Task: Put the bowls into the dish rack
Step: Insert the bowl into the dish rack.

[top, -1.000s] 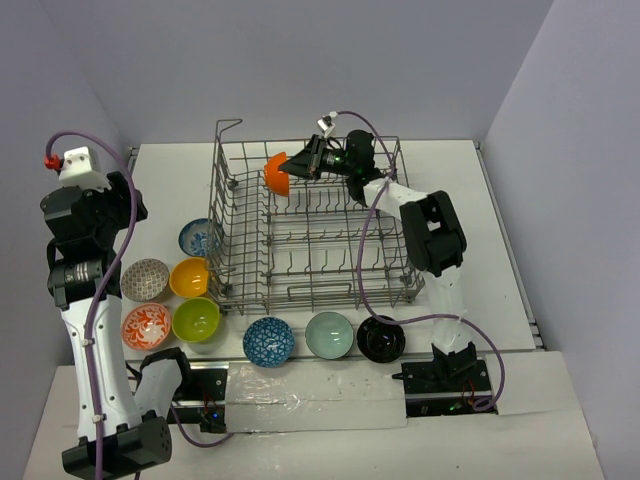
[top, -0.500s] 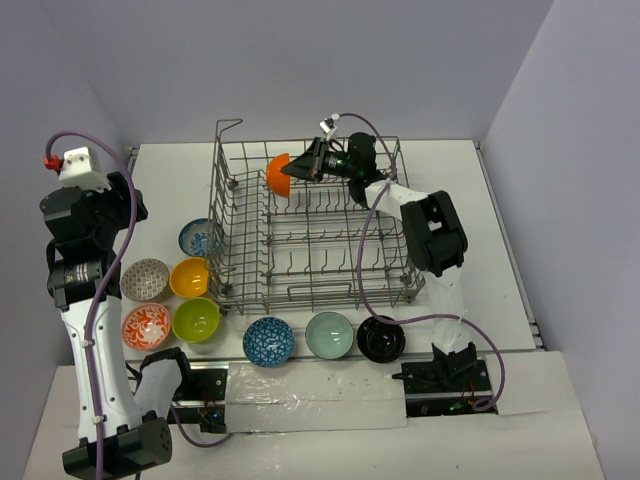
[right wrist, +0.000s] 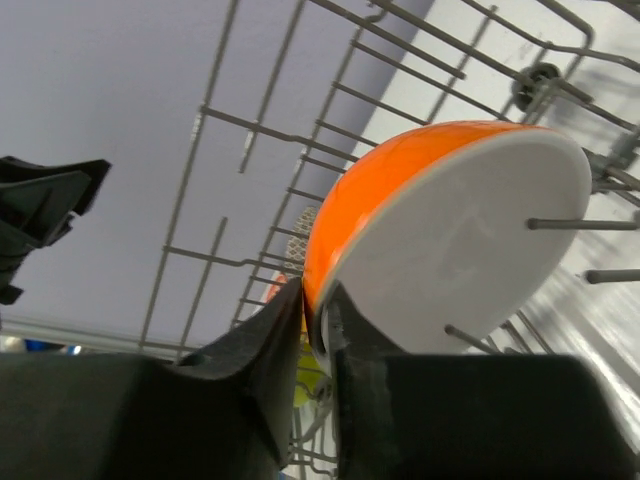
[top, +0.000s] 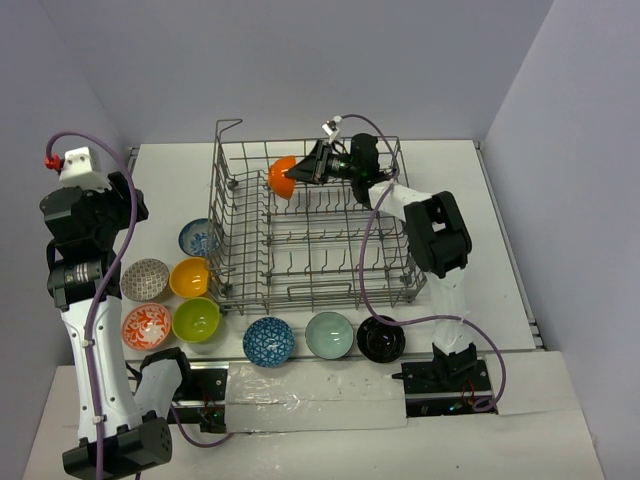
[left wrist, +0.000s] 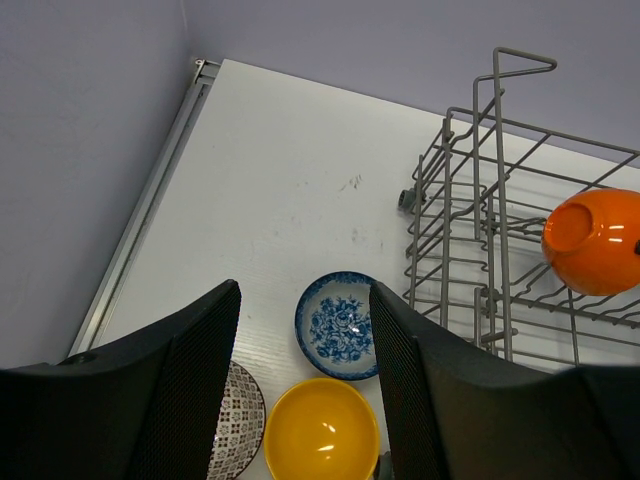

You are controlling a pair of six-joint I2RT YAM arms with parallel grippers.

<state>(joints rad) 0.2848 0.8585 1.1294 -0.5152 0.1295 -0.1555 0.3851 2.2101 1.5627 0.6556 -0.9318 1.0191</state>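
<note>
Looking down on a white table [top: 480, 200] boxed in by pale purple walls on the far, left and right sides. A metal rail [left wrist: 150, 210] runs along its left edge.

Dish rack [top: 300, 292]: grey wire, sits mid-table and takes most of the width. Raised loop [top: 228, 127] at its far-left corner. Bare strip of table to the right of the rack, narrow strip behind it, bare patch at the far left.

Right arm [top: 430, 235] reaches over the rack's right side to the far row. Left arm [top: 85, 260] stands upright at the left edge, clear of the rack.

Right gripper [top: 305, 170] is pinched on the rim of the orange bowl [top: 281, 176], one finger inside and one outside. The bowl is tipped on edge among the tines at the far-left part of the rack, white inside towards the wrist camera.

Left gripper [left wrist: 305, 290] hangs above the bowls on the left with its jaws apart, nothing between them.

Left of the rack, five bowls:
- blue-flowered bowl [top: 197, 238], just beside the rack wall
- yellow bowl [top: 190, 277]
- grey-patterned bowl [top: 146, 280]
- lime bowl [top: 196, 320]
- red-and-white bowl [top: 146, 326]

Near the rack's front edge, three in a row:
- blue geometric bowl [top: 268, 341]
- pale teal bowl [top: 329, 334]
- black bowl [top: 381, 339]

All eight sit upright on the table.
</note>
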